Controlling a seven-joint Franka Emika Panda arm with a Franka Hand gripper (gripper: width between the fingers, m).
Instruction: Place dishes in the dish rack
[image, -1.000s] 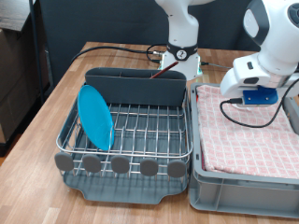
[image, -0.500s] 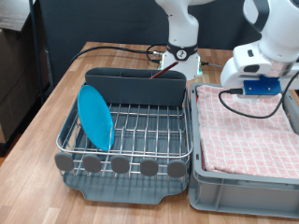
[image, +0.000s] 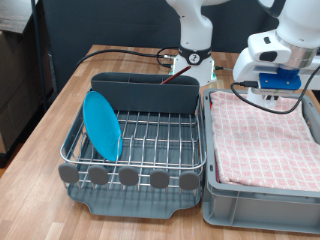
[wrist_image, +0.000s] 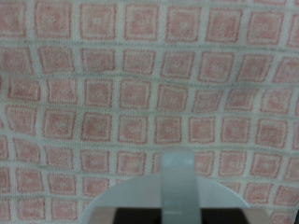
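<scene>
Dish rack (image: 135, 140) already holds the light-blue plate (image: 101, 125) upright, well off to the end effector's (image: 258, 95) side, while the end effector has risen above the checkered cloth (image: 262, 140); its fingers are almost closed.

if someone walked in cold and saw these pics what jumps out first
The light-blue plate catches the eye first, standing on edge at the exterior view's left end of the wire dish rack. Next is the pink-and-white checkered cloth filling the grey bin on the exterior view's right, with the white robot arm hanging above its far end. The wrist view is almost all that cloth.
</scene>
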